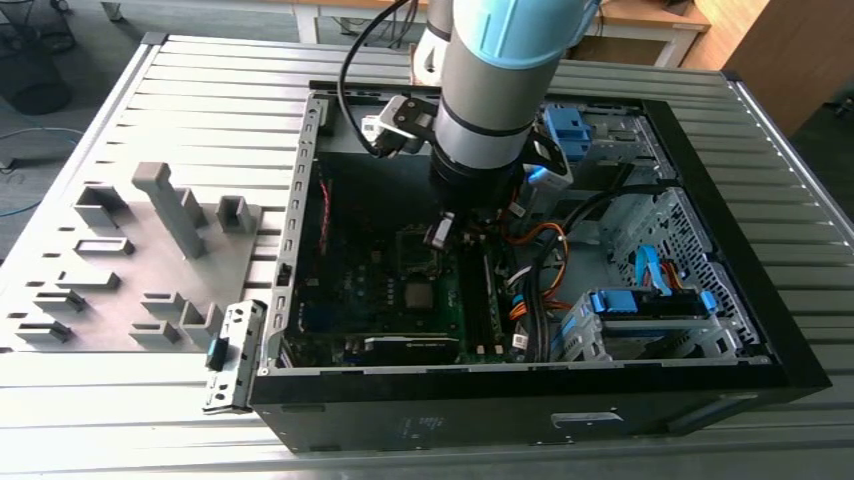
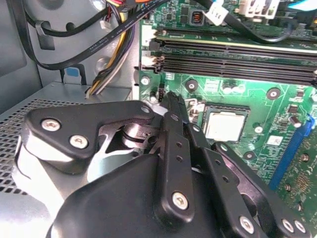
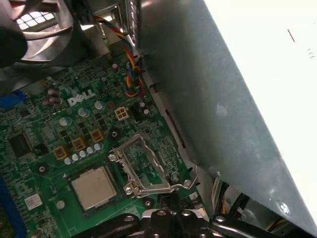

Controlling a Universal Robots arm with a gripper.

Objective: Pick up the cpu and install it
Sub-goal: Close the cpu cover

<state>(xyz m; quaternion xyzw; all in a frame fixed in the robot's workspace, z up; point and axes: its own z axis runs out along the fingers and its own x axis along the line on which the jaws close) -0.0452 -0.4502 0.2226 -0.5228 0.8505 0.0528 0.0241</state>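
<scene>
Above the cpu [image 3: 92, 187] the way stands open; the raised socket frame [image 3: 140, 166] crowds one side.

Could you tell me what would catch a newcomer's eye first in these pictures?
The grey-and-blue robot arm reaches down into the open black computer case, gripper low over the green motherboard. The small square silver-topped cpu lies in its socket, beside the raised metal retention frame.

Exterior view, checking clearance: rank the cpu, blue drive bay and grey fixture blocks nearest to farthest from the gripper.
1. cpu, in its socket, close to the gripper.
2. blue drive bay, exterior view's right.
3. grey fixture blocks, outside the case, exterior view's left.
</scene>
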